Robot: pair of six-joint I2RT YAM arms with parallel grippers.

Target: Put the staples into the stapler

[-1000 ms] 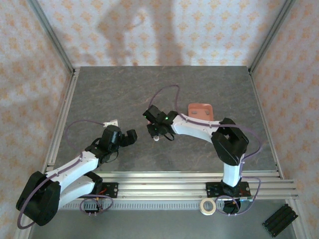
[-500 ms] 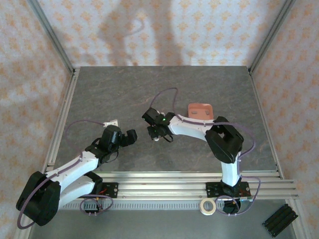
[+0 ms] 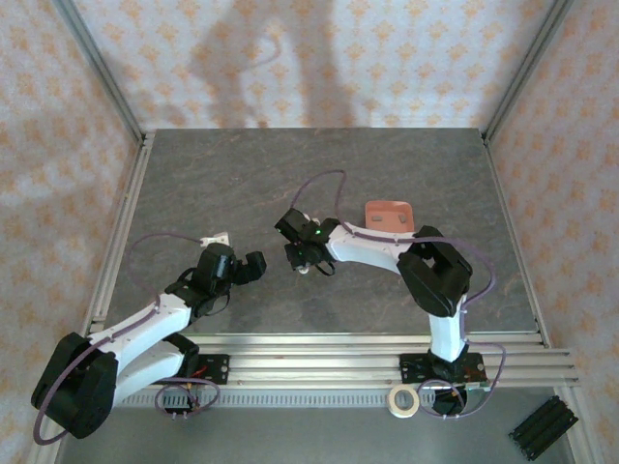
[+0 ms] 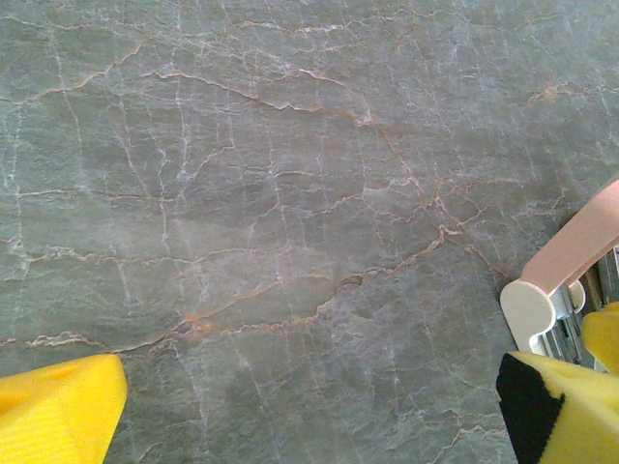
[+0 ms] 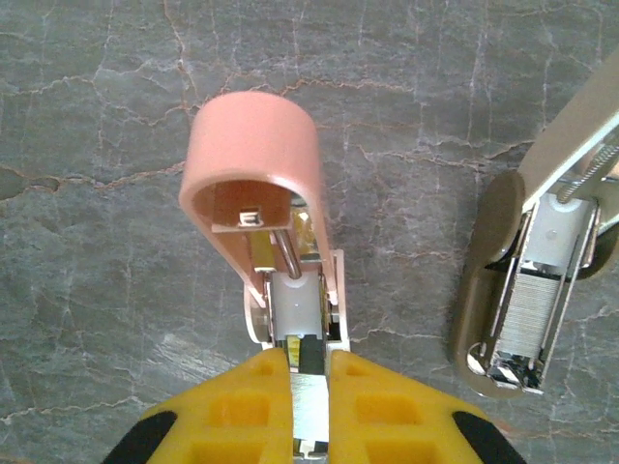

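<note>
Stapler (image 5: 256, 145) stands mid-table with its lid flipped up, staples pinched in the right gripper (image 5: 308, 372), presumably to bare the channel for loading. Left gripper (image 4: 309, 411) hovers just beside it, spread wide and empty. Tray (image 3: 382, 208) lies beyond, and the right arm (image 3: 372, 253) stretches between it and the left gripper.

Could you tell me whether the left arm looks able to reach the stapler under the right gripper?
Probably yes: the left gripper is open, and only bare table separates it from the stapler under the right gripper.
</note>
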